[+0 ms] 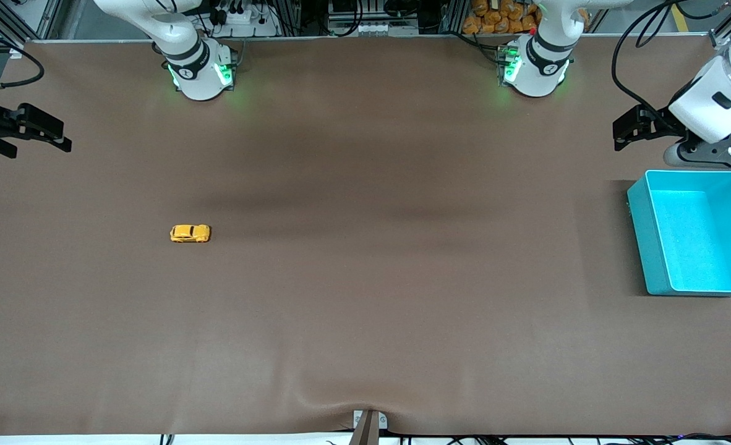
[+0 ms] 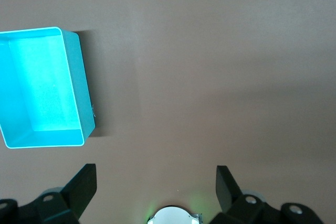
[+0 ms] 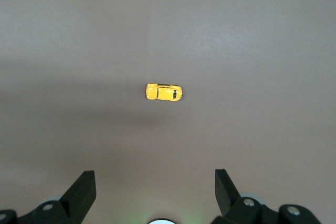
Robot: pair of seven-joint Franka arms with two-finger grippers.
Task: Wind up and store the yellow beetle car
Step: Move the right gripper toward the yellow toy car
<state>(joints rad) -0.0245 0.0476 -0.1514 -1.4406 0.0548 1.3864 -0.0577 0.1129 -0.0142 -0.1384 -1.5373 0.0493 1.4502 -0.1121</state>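
On the brown table cover (image 1: 365,321), the tiny yellow beetle car (image 1: 190,233) sits alone toward the right arm's end. The teal rectangular plastic bin (image 1: 650,247) stands toward the left arm's end. The right gripper (image 1: 62,139) hangs wide open and empty over its table end; the left gripper (image 1: 625,133) hangs likewise just above the bin's end.

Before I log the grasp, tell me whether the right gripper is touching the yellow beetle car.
Apart. The front view shows the right gripper, fingers open, at the table's edge, with bare table between it and the yellow beetle car.
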